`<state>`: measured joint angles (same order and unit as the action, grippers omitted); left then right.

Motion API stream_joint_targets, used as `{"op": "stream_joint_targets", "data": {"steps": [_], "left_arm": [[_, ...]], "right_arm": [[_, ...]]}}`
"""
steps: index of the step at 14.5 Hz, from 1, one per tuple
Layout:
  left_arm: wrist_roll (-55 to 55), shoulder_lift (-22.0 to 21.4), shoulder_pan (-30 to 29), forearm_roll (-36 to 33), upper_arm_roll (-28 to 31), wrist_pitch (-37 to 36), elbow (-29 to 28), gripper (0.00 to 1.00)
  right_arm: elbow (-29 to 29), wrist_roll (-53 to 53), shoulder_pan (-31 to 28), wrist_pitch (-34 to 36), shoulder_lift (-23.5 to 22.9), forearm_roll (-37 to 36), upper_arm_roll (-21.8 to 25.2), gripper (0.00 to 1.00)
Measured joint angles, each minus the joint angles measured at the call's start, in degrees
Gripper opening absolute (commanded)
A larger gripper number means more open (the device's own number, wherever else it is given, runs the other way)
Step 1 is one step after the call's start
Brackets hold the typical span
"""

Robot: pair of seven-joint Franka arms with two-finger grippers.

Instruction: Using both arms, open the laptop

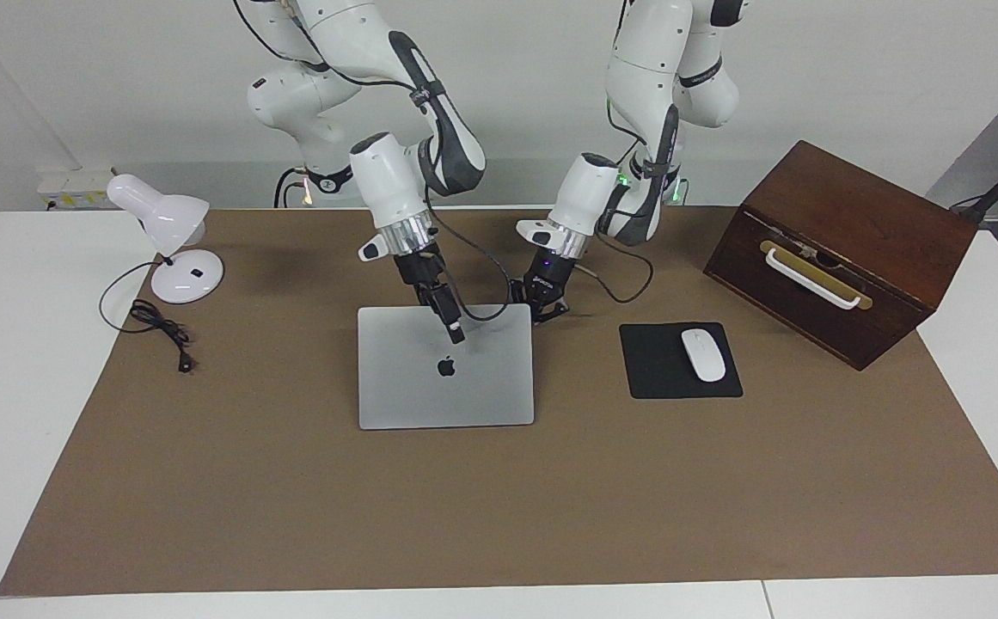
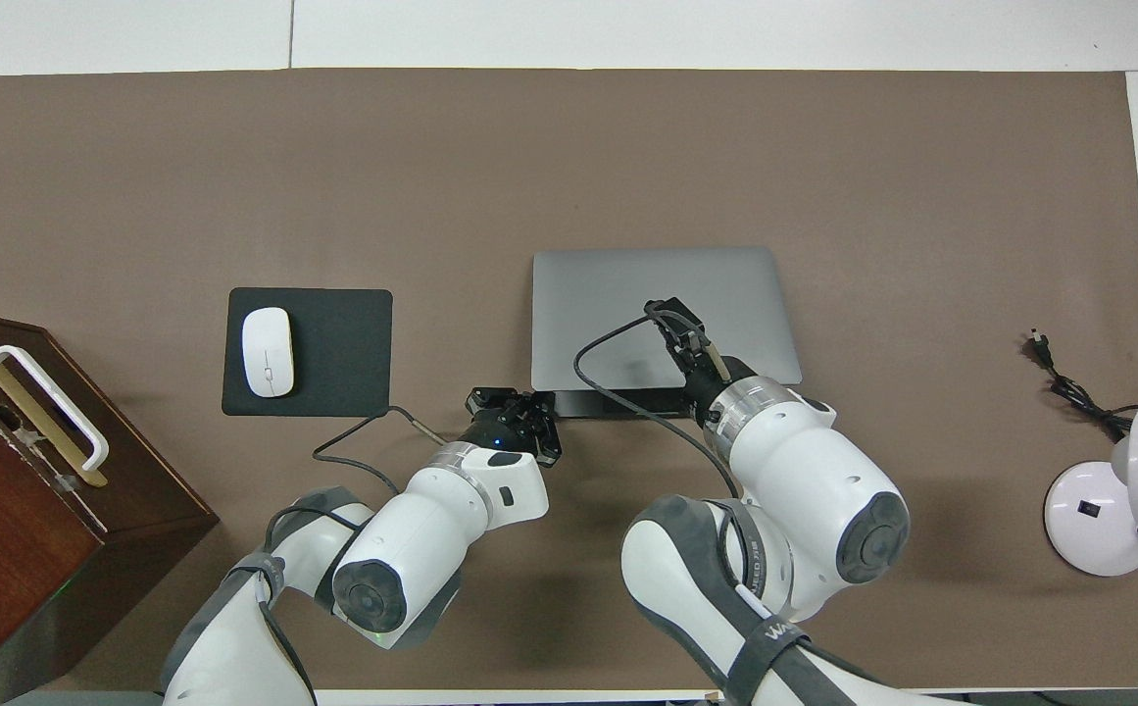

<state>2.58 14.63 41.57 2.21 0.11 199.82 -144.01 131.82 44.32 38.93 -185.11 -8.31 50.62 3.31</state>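
Note:
The silver-grey laptop [image 1: 481, 387] lies in the middle of the brown mat, apple logo up. Its edge nearer the robots looks slightly lifted, and in the overhead view a dark strip shows under that edge of the laptop [image 2: 618, 294]. My right gripper [image 1: 456, 331] reaches down over the lid, its tip just beside the logo; it also shows in the overhead view [image 2: 671, 319]. My left gripper [image 1: 547, 311] is low at the laptop's corner nearest the robots, toward the left arm's end, and also shows in the overhead view [image 2: 529, 412].
A black mouse pad [image 1: 662, 378] with a white mouse [image 1: 703, 354] lies beside the laptop toward the left arm's end. A brown wooden box [image 1: 842, 249] with a white handle stands past it. A white desk lamp [image 1: 174, 249] and its cable are at the right arm's end.

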Motion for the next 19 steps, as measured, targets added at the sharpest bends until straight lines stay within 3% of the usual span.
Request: {"op": "stream_joint_targets", "data": {"steps": [9,15,19], "left_arm": [[0.02,0.24,0.06,0.0,0.0,0.01,0.3,0.0],[0.03,0.24,0.06,0.0,0.0,0.02,0.3,0.0],[0.03,0.24,0.06,0.0,0.0,0.02,0.3,0.0]], "right_arm": [[-10.51,-11.63,-6.02,0.08,-3.56,0.04,0.46,1.0],[-19.04,-15.07,-10.43,6.47,-6.41,0.04,0.5,1.0],[-20.59,-16.27,-12.1,9.94,-7.13,0.04,0.51,1.0]]}}
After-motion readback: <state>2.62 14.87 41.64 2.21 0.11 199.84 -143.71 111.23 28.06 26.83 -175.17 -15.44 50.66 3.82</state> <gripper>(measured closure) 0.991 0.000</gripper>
